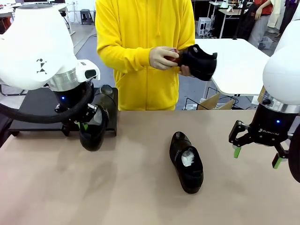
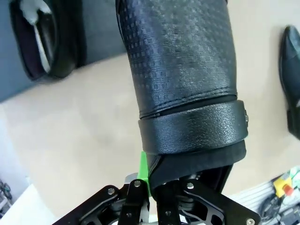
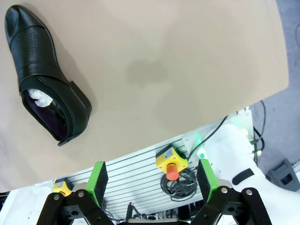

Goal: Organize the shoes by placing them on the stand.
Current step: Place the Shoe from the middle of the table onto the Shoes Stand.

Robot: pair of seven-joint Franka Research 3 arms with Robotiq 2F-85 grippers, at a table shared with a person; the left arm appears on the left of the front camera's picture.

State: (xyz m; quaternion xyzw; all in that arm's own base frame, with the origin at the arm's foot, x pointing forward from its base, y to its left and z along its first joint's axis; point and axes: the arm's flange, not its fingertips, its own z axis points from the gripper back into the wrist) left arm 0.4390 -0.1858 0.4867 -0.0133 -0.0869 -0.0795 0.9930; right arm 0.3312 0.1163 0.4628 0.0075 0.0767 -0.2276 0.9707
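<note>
My left gripper [image 1: 86,123] is shut on the heel end of a black shoe [image 1: 96,126], which hangs with its toe toward the far side just off the right end of the black stand [image 1: 33,105]. In the left wrist view this shoe [image 2: 183,93] runs up from the gripper [image 2: 150,185]. Another shoe [image 2: 47,37] lies on the dark surface [image 2: 103,33] beyond the table top. A third shoe [image 1: 186,161] with white paper inside lies mid-table, also seen as the shoe [image 3: 44,75] in the right wrist view. My right gripper [image 1: 258,154] [image 3: 152,180] hovers open to its right, holding nothing. The person holds one more shoe [image 1: 201,61].
The person in a yellow hoodie [image 1: 140,42] stands at the far side, rubbing the held shoe with a small reddish-brown object [image 1: 173,56]. The table's near edge and a yellow box with a red button [image 3: 171,164] sit below my right gripper. A white table [image 1: 239,61] stands behind.
</note>
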